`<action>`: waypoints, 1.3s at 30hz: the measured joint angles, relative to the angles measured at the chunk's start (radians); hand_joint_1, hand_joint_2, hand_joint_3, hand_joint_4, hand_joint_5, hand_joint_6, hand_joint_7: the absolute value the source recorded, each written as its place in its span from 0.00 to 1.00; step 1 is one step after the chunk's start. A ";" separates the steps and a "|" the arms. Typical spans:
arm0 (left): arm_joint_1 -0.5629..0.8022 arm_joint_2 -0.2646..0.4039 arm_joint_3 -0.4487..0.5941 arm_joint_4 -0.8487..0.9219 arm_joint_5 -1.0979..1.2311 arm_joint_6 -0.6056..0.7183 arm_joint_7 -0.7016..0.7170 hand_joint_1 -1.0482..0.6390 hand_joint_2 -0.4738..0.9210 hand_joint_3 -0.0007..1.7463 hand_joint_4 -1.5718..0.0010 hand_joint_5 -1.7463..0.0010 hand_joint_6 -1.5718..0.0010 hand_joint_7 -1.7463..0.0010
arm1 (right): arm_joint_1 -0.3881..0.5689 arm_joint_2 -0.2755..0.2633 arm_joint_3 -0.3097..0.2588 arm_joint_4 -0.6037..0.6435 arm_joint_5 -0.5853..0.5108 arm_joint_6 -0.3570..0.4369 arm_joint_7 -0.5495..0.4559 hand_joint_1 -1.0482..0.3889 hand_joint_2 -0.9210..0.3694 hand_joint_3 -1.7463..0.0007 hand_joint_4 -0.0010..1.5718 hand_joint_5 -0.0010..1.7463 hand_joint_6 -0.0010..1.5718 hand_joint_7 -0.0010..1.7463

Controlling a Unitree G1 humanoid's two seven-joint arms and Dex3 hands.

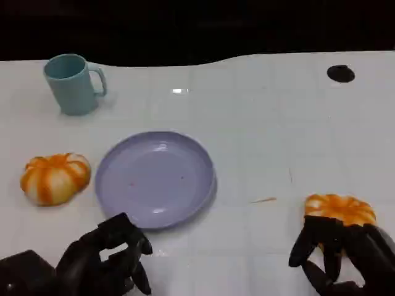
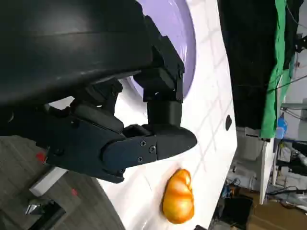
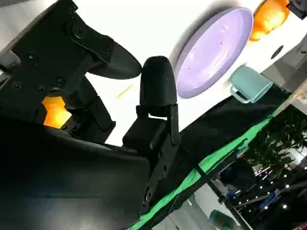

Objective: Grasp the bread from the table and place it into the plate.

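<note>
**Right hand near one bread, plate bare**

While the lilac plate (image 1: 154,179) lies with nothing in it near the middle of the white table (image 1: 271,123), two orange-striped breads lie on either side of it. One bread (image 1: 55,177) rests on the table just left of the plate, apart from its rim. The other bread (image 1: 340,209) lies well to the plate's right, toward the near edge, and the right hand (image 1: 345,256) is at its near side, black fingers (image 1: 311,240) not closed around the crust; in the right wrist view the orange of this bread (image 3: 55,111) shows between the fingers. The hand has not clamped it; whether it rests on it or is clear of it cannot be told.

The left hand (image 1: 108,259) sits in front of the plate, near its front rim, fingers curled in around nothing.

Behind the plate, to its left, a teal mug (image 1: 73,83) stands upright. Far behind and right of the plate lies a small black disc (image 1: 340,73).
</note>
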 measured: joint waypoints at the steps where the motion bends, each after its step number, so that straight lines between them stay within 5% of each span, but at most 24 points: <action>1: 0.000 0.000 0.000 0.000 0.000 0.000 0.000 0.21 1.00 0.35 0.50 0.00 0.61 0.07 | 0.000 0.000 0.000 0.000 0.000 0.000 0.000 0.70 0.50 0.25 0.62 1.00 0.56 0.77; 32: -0.011 0.001 0.005 0.016 0.007 -0.022 -0.001 0.21 1.00 0.35 0.50 0.00 0.60 0.08 | -0.002 0.001 0.001 0.007 0.000 -0.003 -0.001 0.71 0.49 0.25 0.60 1.00 0.55 0.74; 39: -0.011 0.005 0.005 0.016 0.007 -0.021 -0.001 0.21 1.00 0.36 0.49 0.00 0.61 0.07 | -0.001 0.011 0.000 -0.008 0.010 0.003 -0.001 0.70 0.49 0.33 0.48 0.77 0.50 0.51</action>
